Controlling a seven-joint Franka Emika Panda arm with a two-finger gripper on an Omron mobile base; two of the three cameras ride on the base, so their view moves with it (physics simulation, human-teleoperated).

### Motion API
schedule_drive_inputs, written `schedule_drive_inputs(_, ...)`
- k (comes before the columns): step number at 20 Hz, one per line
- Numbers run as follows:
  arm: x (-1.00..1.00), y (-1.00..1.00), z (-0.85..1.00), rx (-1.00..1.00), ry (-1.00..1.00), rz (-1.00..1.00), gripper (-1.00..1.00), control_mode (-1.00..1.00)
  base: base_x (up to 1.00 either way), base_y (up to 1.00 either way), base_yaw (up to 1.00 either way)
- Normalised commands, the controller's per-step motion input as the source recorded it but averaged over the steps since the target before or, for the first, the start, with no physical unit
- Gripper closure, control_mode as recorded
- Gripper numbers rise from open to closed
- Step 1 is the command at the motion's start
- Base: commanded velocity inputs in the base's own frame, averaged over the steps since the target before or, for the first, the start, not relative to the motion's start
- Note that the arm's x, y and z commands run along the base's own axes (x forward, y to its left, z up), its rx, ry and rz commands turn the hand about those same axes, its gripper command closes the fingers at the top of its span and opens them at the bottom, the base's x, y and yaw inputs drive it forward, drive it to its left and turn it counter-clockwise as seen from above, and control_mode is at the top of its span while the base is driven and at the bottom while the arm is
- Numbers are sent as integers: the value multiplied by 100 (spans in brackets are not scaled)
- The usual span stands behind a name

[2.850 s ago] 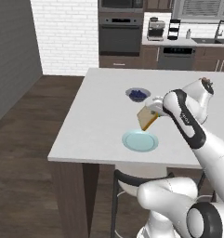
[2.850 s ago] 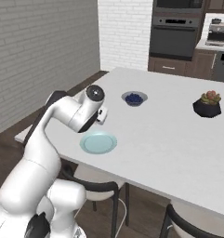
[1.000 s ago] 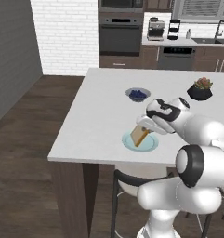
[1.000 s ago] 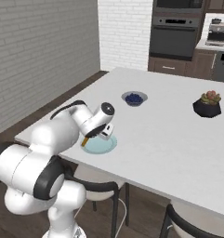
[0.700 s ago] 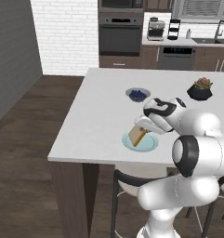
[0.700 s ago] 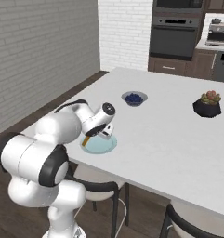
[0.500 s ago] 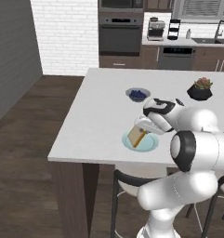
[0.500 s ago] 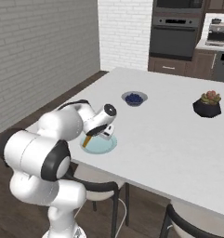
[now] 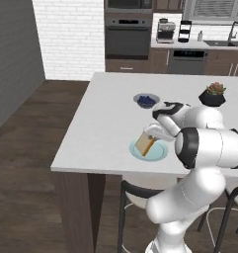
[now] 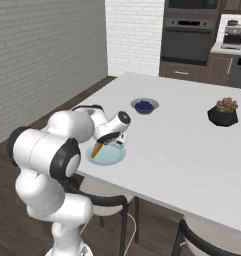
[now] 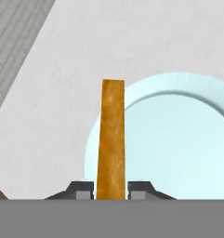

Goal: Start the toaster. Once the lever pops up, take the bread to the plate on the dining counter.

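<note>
My gripper [image 9: 153,132] is shut on the bread [image 9: 144,144], a tan slice held edge-on and tilted, low over the left part of the pale blue-green plate [image 9: 160,153]. The plate lies near the front edge of the white dining counter [image 9: 105,118]. From the right base view the bread [image 10: 96,149] hangs from the gripper [image 10: 108,141] above the plate [image 10: 112,158] on the counter [image 10: 182,137]. In the hand view the bread [image 11: 110,139] rises between the fingertips [image 11: 81,188] of the gripper [image 11: 111,189], its far end at the plate's [image 11: 183,139] left rim. Whether it touches I cannot tell. The toaster is out of view.
A small grey bowl [image 9: 146,100] with dark blue contents sits behind the plate, also in the right base view as the bowl [image 10: 143,105]. A potted plant [image 9: 213,95] in a black pot stands at the right. Dark-framed stools [image 9: 140,197] are tucked under the counter's front edge.
Since the earliest frames the arm has swung down, bringing the bread from above the counter to just over the plate. In the last second it has barely moved.
</note>
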Motion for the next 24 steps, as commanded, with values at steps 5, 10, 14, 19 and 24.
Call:
schedule_drive_inputs(5,9,-13,-10,0,0,5,100,-100,0,0,0)
schedule_drive_inputs(10,0,4,-26,0,1,2,-100,-100,0,0,0)
schedule_drive_inputs(14,5,4,-5,0,0,0,-100,-100,0,0,0)
schedule_drive_inputs(19,0,-14,0,-3,0,0,-100,-100,0,0,0)
schedule_drive_inputs(24,0,-21,0,-11,-3,0,-100,-100,0,0,0)
